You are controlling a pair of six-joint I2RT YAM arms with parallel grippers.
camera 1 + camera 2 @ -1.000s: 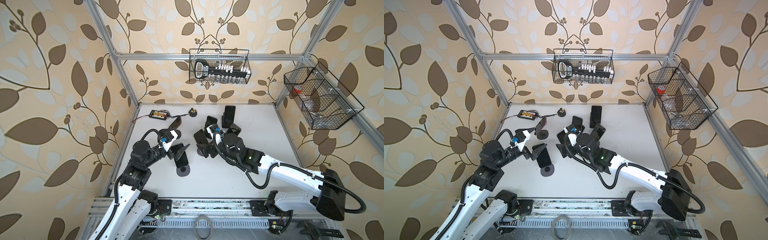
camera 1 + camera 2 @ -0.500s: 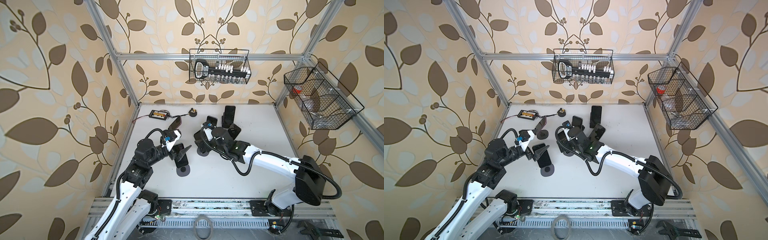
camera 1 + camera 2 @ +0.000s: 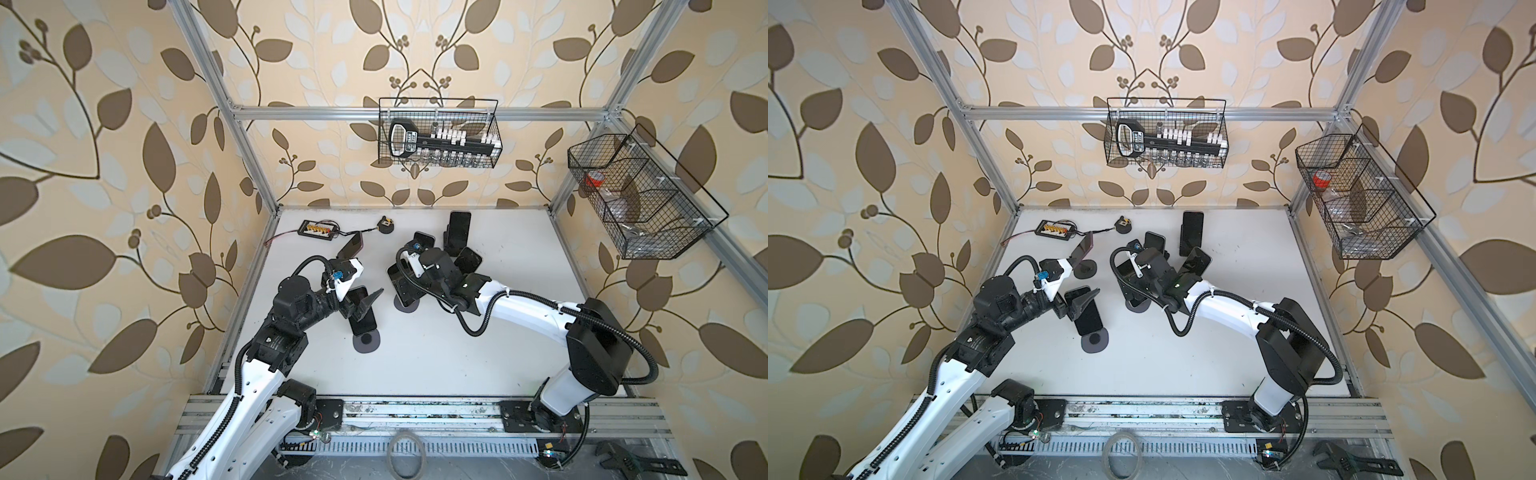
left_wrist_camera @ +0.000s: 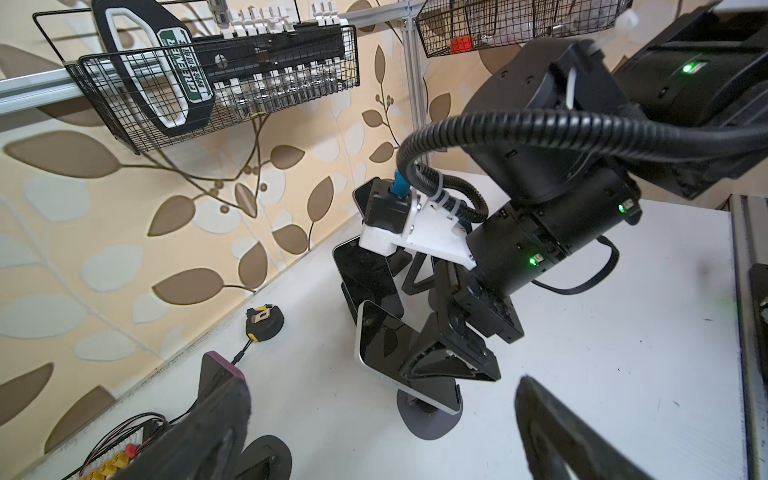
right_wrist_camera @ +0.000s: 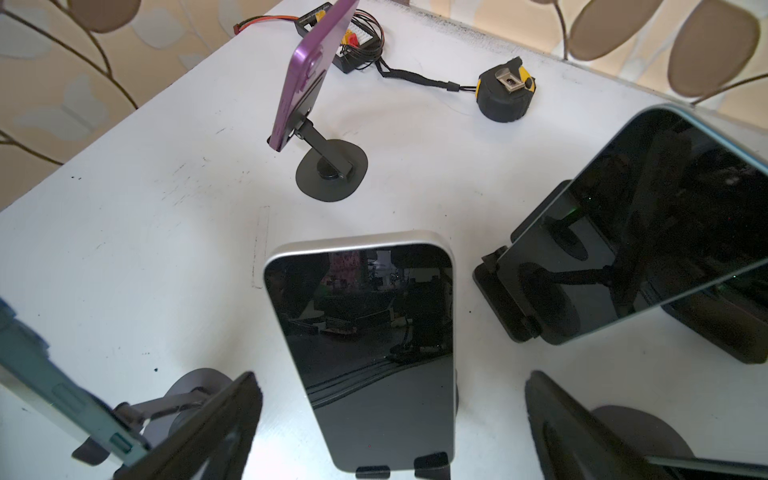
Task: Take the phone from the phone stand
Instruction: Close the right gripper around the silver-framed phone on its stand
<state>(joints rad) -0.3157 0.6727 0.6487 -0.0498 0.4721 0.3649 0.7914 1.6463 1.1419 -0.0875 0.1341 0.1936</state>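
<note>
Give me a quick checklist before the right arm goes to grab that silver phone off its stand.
1. Right tool open: ok, aimed at the silver phone.
2. Phone resting on its stand: ok.
3. Left tool out of the way: ok, open beside another phone.
4. Clearance from the blue-edged phone alongside: cannot tell.
5. Stand base held down: not ok, nothing touches it.
</note>
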